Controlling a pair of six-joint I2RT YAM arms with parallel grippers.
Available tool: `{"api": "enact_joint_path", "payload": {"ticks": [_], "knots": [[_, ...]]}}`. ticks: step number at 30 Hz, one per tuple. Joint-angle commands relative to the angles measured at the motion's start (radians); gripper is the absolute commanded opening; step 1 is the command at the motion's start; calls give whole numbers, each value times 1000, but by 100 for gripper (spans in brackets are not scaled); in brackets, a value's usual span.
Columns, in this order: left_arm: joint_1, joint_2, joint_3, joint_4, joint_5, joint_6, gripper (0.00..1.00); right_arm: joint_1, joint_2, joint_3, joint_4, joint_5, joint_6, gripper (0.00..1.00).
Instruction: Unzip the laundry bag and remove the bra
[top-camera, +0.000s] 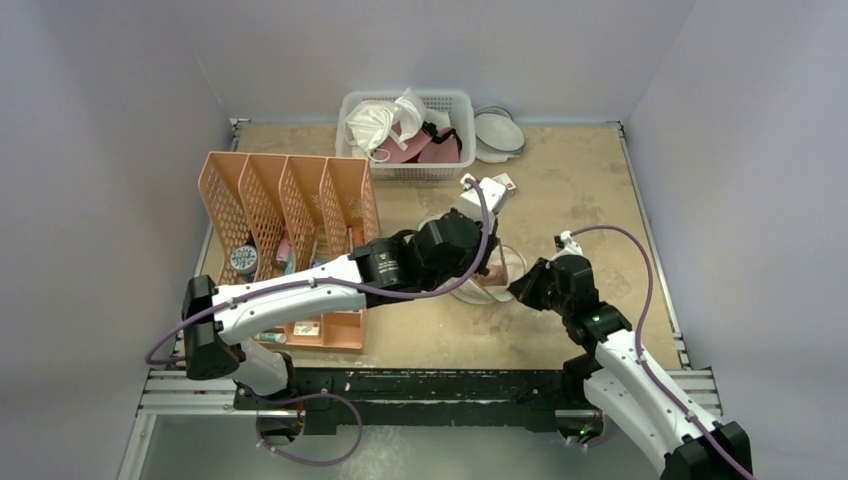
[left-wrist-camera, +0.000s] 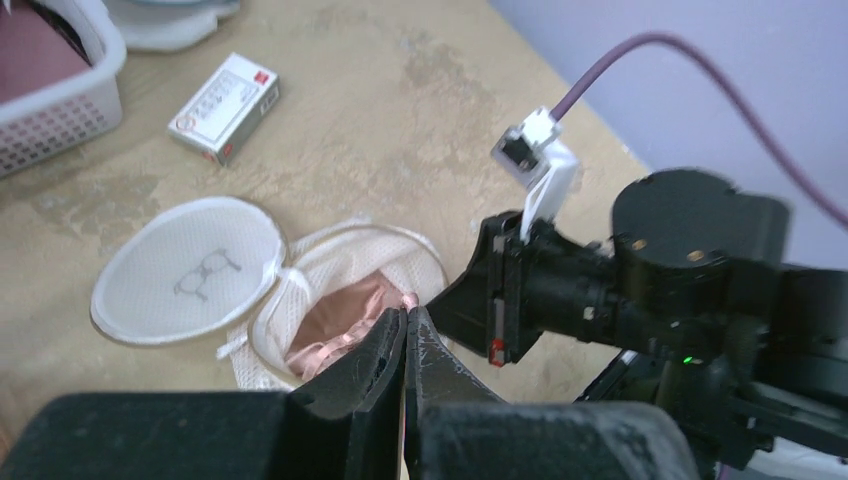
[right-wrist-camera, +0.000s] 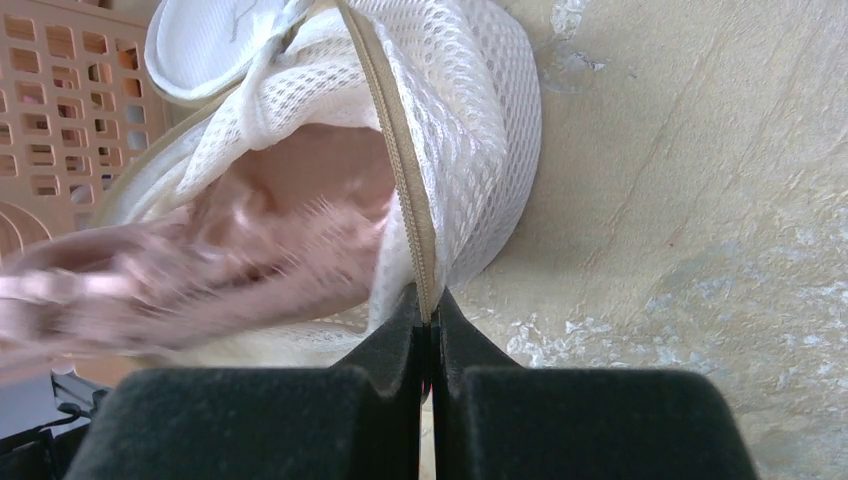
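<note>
Mid-bench (top-camera: 580, 200), seen from above, both arms met over the white round mesh laundry bag (top-camera: 515, 258). At the left wrist, the left end effector (left-wrist-camera: 405, 325) pinched the soft pale pink bra (left-wrist-camera: 345, 315), which lay inside the unzipped bag's bowl half. At the right wrist, the right end effector (right-wrist-camera: 430, 315) clamped the bag's beige zip rim (right-wrist-camera: 405, 180).
</note>
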Motion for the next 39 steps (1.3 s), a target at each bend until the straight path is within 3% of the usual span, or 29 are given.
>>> {"api": "enact_joint_path", "payload": {"ticks": [1, 16, 25, 33, 39], "knots": [[-3, -78, 123, 54, -31, 62, 0, 0, -5, 4, 37, 25, -15, 1], [-3, -75, 215, 102, -42, 118, 0, 0, -2, 4, 41, 24, -17, 1], [-3, -21, 372, 122, -68, 87, 0, 0, -3, 4, 40, 24, -17, 2], [-2, -34, 406, 171, -194, 36, 0, 0, -15, 1, 40, 25, -18, 2], [-1, -39, 439, 155, -208, 37, 0, 0, -17, 1, 42, 23, -18, 3]]}}
